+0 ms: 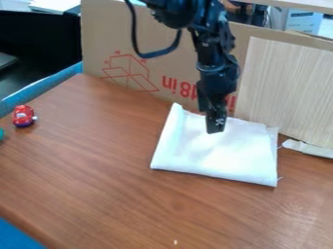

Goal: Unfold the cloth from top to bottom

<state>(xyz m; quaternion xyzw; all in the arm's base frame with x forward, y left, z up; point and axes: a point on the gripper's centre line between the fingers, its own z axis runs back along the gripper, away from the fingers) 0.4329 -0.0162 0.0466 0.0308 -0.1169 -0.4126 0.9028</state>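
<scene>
White folded cloth [224, 154] near the tabletop's [98, 160] back edge needs grasping first, then drawing frontward; black hand's [216, 130] spread unclear.

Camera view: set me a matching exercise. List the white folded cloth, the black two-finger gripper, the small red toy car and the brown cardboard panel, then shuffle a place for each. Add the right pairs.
Things
1. White folded cloth
2. Black two-finger gripper
3. Small red toy car
4. Brown cardboard panel

Places
A. Near the left edge of the view, on the wooden table
B. Upright along the table's far side
C. Lying on the table, below the gripper
D. Hanging down over the cloth

Right pairs: 1-C, 2-D, 3-A, 4-B
</scene>
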